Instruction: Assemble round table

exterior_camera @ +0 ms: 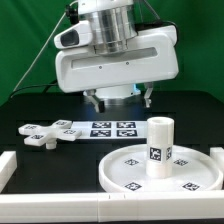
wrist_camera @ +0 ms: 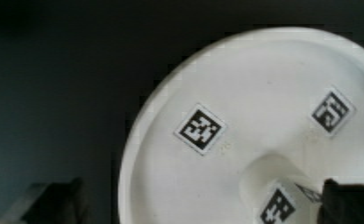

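Note:
The large rimmed round disc (exterior_camera: 130, 172) lies flat on the black table at the exterior view's front right. The short thick cylinder (exterior_camera: 160, 146) stands upright on the disc's middle. The four-lobed cross piece (exterior_camera: 44, 134) lies flat at the left. My gripper (exterior_camera: 118, 99) hangs open and empty above the table, behind the disc and apart from all parts. In the wrist view the disc (wrist_camera: 250, 110) fills most of the frame. The cylinder (wrist_camera: 289, 198) shows at the edge, between my open gripper's (wrist_camera: 200, 205) dark fingertips (wrist_camera: 54, 202).
The marker board (exterior_camera: 105, 129) lies flat between the cross piece and the disc, under my gripper. White rails edge the table at the left (exterior_camera: 8, 166) and along the front (exterior_camera: 90, 212). A green wall stands behind.

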Robot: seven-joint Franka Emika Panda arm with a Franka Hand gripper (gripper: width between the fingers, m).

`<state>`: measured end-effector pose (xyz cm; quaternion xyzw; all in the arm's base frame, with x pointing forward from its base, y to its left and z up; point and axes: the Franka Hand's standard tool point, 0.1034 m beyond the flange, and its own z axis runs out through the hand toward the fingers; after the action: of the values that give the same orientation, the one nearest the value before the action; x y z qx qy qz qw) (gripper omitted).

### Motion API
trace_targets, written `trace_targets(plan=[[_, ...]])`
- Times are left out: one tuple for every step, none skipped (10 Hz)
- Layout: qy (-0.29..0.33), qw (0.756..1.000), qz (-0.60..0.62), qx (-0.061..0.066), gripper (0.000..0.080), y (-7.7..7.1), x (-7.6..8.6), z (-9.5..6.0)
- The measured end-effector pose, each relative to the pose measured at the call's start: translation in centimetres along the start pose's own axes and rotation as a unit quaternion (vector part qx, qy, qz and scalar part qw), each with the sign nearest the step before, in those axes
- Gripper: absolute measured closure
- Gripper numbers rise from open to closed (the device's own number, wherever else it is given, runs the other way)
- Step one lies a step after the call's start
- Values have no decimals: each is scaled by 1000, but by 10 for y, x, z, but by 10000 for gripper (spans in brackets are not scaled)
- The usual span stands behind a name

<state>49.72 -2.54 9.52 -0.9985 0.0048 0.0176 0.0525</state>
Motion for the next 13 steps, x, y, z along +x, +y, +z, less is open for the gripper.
trace_targets(plan=[[-8,999,-33,-18,151,5,-2,0],[-7,998,-50,-30,151,8,-3,2],[-4,998,-52,-32,151,10,-5,4],[-4,998,-52,-32,151,9,-5,4],[-4,998,-53,-32,151,9,-4,4],[-3,994,-101,-36,151,14,-5,4],[-3,987,-155,-41,151,29,-10,6],[-7,985,-166,-39,151,50,-18,8],[-9,982,-187,-41,151,75,-25,8],[-11,981,-191,-41,151,90,-29,9],[-11,982,-186,-41,151,90,-29,9],[-12,981,-189,-41,151,88,-28,9],[-12,981,-189,-41,151,88,-29,9]])
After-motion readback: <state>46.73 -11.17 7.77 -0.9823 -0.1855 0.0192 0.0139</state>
